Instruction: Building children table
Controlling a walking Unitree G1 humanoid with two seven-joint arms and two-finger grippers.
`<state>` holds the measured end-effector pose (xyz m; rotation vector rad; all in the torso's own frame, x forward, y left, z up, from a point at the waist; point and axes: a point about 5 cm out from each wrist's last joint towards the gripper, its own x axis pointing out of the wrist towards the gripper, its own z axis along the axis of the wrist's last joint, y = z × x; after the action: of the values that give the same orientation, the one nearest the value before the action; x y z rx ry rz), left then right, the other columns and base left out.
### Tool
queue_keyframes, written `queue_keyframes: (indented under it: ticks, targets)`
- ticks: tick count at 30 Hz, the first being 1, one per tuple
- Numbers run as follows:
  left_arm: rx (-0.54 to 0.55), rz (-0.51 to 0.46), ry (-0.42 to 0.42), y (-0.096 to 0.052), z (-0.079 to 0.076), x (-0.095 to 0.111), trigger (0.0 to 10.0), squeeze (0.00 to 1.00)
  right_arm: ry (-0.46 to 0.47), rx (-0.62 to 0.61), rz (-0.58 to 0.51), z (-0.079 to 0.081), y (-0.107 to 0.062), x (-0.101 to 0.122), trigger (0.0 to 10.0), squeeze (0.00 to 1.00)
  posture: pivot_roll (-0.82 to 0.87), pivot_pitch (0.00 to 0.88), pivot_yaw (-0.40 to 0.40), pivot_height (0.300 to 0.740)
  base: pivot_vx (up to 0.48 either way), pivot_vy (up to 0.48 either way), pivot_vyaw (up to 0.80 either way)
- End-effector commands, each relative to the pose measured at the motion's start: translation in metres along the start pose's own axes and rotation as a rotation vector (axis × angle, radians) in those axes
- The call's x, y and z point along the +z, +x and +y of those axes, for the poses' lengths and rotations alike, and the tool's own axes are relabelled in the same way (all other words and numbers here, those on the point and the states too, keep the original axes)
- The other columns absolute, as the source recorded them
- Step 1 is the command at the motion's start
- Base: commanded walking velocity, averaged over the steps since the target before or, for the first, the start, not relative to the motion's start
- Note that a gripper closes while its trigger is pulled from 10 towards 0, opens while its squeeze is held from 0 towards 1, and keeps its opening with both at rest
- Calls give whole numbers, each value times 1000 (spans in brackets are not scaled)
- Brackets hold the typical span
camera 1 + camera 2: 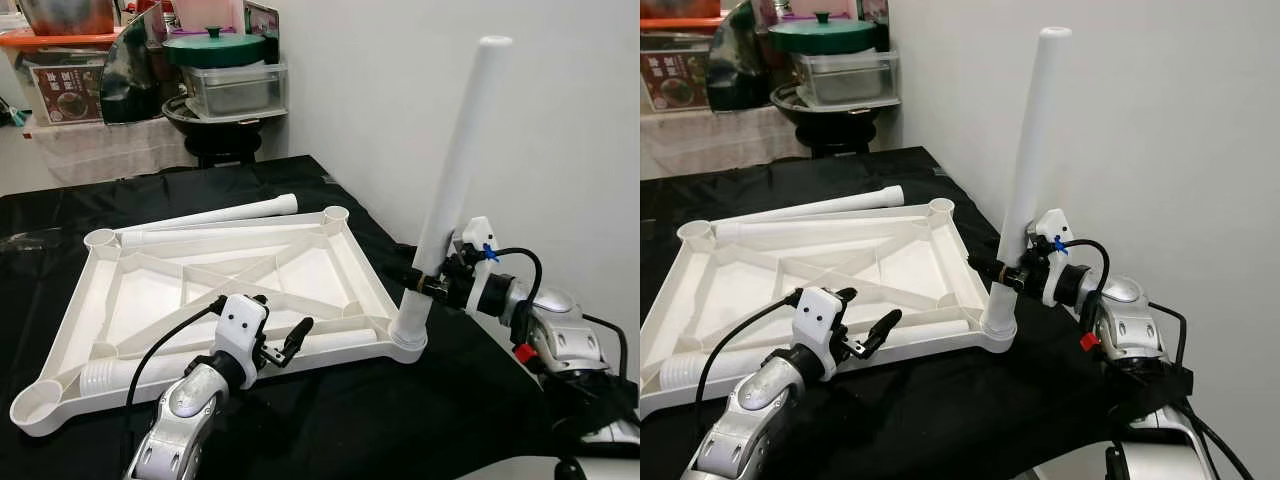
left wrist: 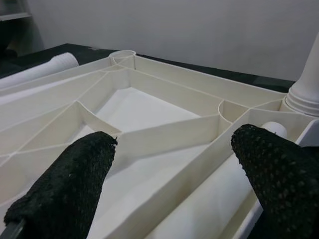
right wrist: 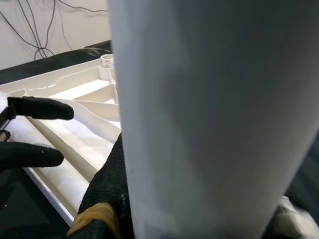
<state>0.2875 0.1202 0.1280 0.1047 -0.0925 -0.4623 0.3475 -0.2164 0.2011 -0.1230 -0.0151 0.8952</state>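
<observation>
Your right gripper (image 1: 428,283) clamps the upright table leg (image 1: 460,160) in the upturned white table panel's (image 1: 330,270) corner socket to seat it, while your left gripper (image 1: 285,345) waits wide open and empty at the panel's near edge.

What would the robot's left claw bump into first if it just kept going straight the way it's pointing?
Probably the wall beyond the table: the open left gripper hangs above the upturned white tabletop's near rim, aimed across the ribbed underside. A loose white leg lies along that rim between the fingers, so it may touch that first; depth is unclear.
</observation>
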Motion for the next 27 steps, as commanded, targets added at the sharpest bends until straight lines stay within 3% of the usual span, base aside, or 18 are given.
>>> queue_keyframes:
  ticks: [1,5,7,11,12,13,14,16,20,24,27]
  targets:
    - [1,8,5,-2,0,-2,10000,0,-35,43,-65,3,4,11,0,0,49,0,-47,740,0,0,0]
    - [-6,12,4,-2,-2,-3,10000,0,-35,-10,-95,3,1,11,0,0,45,0,-45,740,0,0,0]
    - [-7,10,4,-2,-2,-3,10000,0,-87,-173,-29,3,7,2,0,0,45,0,-47,740,0,0,0]
    - [-7,10,4,-2,-2,-2,10000,0,-117,-259,6,1,10,-2,0,0,45,0,-47,740,0,0,0]
    - [-2,10,4,-2,-1,-2,10000,0,-26,-452,-3,1,15,-8,0,0,44,0,-45,740,0,0,0]
    - [0,13,3,-2,-2,-3,10000,0,136,-891,48,9,16,-31,0,0,48,0,-41,740,0,0,0]
    - [0,13,3,-2,-2,-3,10000,0,136,-891,48,9,16,-31,0,0,48,0,-41,740,0,0,0]
    - [-5,13,4,-2,-4,-2,10000,0,252,-1093,94,24,12,-46,0,0,59,0,-40,740,0,0,0]
    - [-8,14,6,-2,-2,-2,10000,0,291,-1147,99,49,18,-46,0,0,52,0,-32,740,0,0,0]
    - [-5,17,11,-2,0,-2,10000,0,302,-1158,74,59,26,-35,0,0,47,0,-34,740,0,0,0]
    - [-1,12,12,1,0,-1,10000,0,337,-1096,47,66,44,-24,0,0,47,0,-33,740,0,0,0]
